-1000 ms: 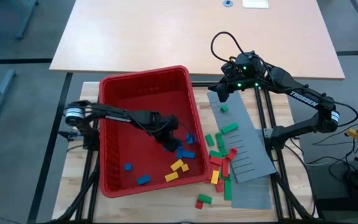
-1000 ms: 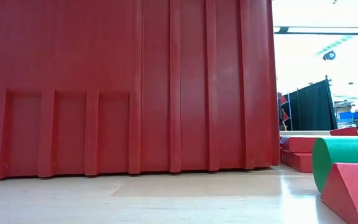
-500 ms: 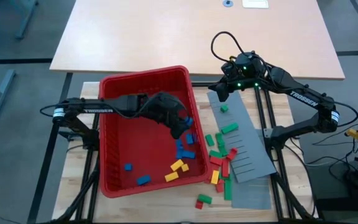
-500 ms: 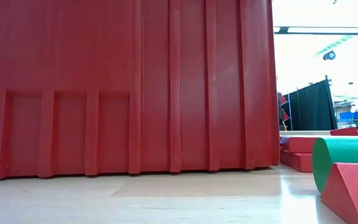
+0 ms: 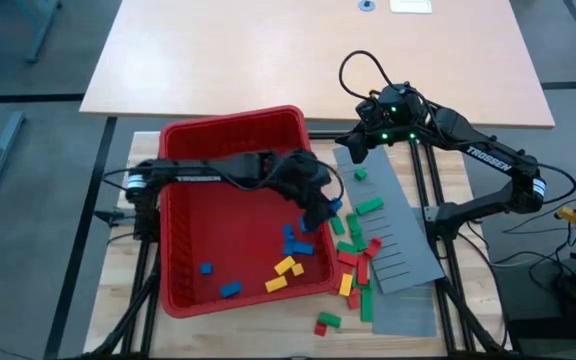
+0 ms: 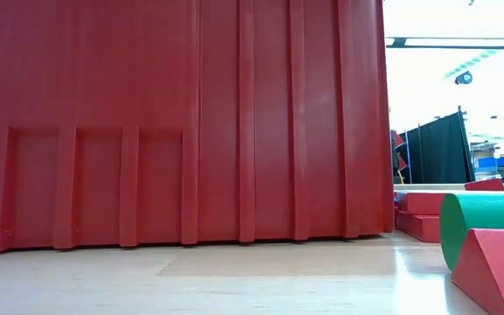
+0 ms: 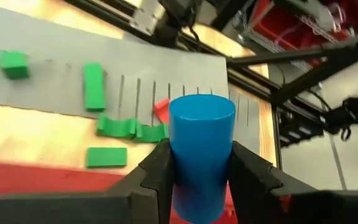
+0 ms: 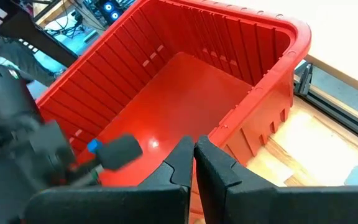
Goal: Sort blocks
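Note:
The red bin (image 5: 230, 118) stands on the table's left half, with blue and yellow blocks (image 5: 288, 266) lying on its near floor. Green and red blocks (image 5: 353, 245) lie on the table and on the grey slotted panel (image 5: 405, 250) to the bin's right. My left gripper (image 5: 326, 208) is over the bin's right rim, shut on a blue cylindrical block (image 7: 201, 146). My right gripper (image 5: 354, 152) hangs shut near the panel's far end, holding nothing. In the low view, the bin's wall (image 6: 173, 122) fills most of the picture. My left gripper pinches the blue block's curved sides (image 7: 178, 163) between its two fingers (image 7: 156, 171). The block's round end (image 7: 201, 109) sticks out past the fingertips. The fingers slant down toward the table's right side. The block is lifted clear, above the bin's right rim.
A green block (image 5: 360, 174) lies alone on the panel's far part. A green cylinder (image 6: 488, 223) and a red wedge (image 6: 497, 271) lie close to the low camera. A large pale tabletop (image 5: 318, 50) lies beyond the far edge. The right arm (image 5: 478, 160) reaches in from the right.
My left gripper has risen from the bin's floor among the blue blocks and gone toward the table's right edge, reaching the bin's right rim. It carries the blue block. My right gripper has kept still.

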`<action>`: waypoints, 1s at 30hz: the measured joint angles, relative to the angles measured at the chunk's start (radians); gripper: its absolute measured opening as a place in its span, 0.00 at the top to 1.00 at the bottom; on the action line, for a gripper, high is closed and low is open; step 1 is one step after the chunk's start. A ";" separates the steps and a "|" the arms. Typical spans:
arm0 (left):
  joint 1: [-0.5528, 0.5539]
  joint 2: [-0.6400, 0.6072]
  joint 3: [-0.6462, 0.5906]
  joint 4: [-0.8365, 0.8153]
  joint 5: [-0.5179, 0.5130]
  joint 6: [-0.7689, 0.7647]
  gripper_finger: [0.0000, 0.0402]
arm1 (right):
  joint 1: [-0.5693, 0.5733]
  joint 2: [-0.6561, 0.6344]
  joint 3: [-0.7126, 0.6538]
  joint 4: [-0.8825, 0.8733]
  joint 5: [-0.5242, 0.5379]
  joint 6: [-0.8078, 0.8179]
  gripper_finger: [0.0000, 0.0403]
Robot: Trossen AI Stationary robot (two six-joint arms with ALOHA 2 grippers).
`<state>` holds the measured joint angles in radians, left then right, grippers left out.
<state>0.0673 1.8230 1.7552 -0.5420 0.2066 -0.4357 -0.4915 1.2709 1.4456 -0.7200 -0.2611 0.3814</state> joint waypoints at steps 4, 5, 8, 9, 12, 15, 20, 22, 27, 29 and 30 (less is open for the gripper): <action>0.000 0.069 0.048 0.003 0.061 0.009 0.75 | 0.000 0.000 0.000 0.000 0.000 0.000 1.00; 0.000 0.082 0.056 0.004 0.073 0.009 0.75 | 0.000 0.000 0.000 0.000 0.000 0.000 1.00; 0.000 0.117 0.075 0.001 0.104 0.008 0.75 | 0.000 0.000 0.000 0.000 0.000 0.000 1.00; -0.001 0.123 0.078 0.001 0.107 0.007 0.75 | 0.000 0.000 0.000 0.000 0.000 0.000 1.00; -0.001 0.127 0.081 0.002 0.109 0.008 0.70 | 0.000 0.000 0.000 -0.001 0.000 -0.002 1.00; -0.001 0.127 0.081 0.004 0.110 0.012 0.50 | 0.000 0.000 0.000 -0.002 0.000 -0.007 1.00; 0.000 0.127 0.081 0.003 0.110 0.029 0.23 | 0.000 0.000 0.000 -0.004 0.000 -0.014 1.00; 0.000 0.127 0.081 0.000 0.110 0.031 0.19 | 0.000 0.000 0.000 -0.004 0.000 -0.016 1.00; 0.005 0.114 0.081 -0.039 0.110 0.064 0.20 | 0.000 0.000 0.000 -0.008 0.000 -0.018 1.00; 0.011 0.098 0.081 -0.069 0.108 0.081 0.22 | 0.000 0.000 0.000 -0.008 0.000 -0.022 1.00; 0.015 0.089 0.081 -0.094 0.101 0.091 0.22 | 0.000 0.000 0.000 -0.008 0.000 -0.024 1.00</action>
<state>0.0819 1.9117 1.8366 -0.6362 0.3074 -0.3449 -0.4911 1.2711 1.4456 -0.7280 -0.2615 0.3570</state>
